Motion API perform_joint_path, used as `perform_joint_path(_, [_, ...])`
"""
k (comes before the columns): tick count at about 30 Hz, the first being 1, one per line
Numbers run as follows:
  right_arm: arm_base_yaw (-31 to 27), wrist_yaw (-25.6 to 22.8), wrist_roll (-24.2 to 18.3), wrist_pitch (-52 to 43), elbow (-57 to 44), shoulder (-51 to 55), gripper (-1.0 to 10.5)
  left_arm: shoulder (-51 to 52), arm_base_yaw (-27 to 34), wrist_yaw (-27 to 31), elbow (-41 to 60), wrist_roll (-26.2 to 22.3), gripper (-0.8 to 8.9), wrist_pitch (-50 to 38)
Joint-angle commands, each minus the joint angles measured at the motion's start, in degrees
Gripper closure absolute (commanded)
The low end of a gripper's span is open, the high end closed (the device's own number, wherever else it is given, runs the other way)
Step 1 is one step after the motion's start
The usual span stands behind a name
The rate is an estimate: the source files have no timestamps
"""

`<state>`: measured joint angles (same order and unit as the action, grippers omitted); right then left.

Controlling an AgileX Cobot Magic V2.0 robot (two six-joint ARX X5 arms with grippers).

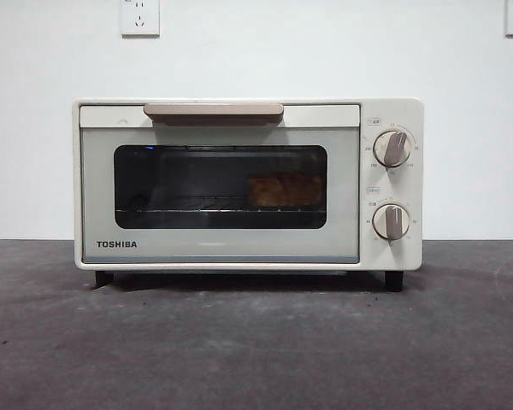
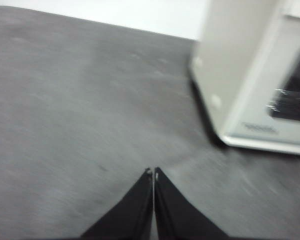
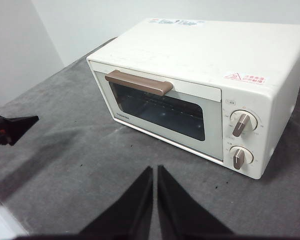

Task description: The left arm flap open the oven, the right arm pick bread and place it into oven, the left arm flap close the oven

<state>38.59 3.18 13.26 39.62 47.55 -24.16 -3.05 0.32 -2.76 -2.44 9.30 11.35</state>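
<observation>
The cream-white TOSHIBA oven stands on the dark table with its door shut. The orange-golden bread lies on the rack inside, behind the right part of the glass window. My left gripper is shut and empty, above the table to the side of the oven, apart from it. My right gripper is shut and empty, held back from the oven on the door side. The left gripper's black tip shows in the right wrist view. Neither arm shows in the front view.
The oven has a beige bar handle along the door's top and two beige knobs on the right. A white wall with sockets stands behind. The grey table mat stretches in front.
</observation>
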Motion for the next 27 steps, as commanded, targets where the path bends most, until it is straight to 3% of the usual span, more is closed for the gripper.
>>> perform_joint_path(1, [0.39,-0.17,-0.46,-0.61,0.9,-0.07,9.4,1.27,-0.02,3.39,1.36,-0.9,8.04,-0.26])
perform_joint_path(27, [0.39,-0.17,-0.46,-0.63,0.9,-0.07,9.4,2.86,0.0,4.11,1.7,-1.16,8.04,-0.55])
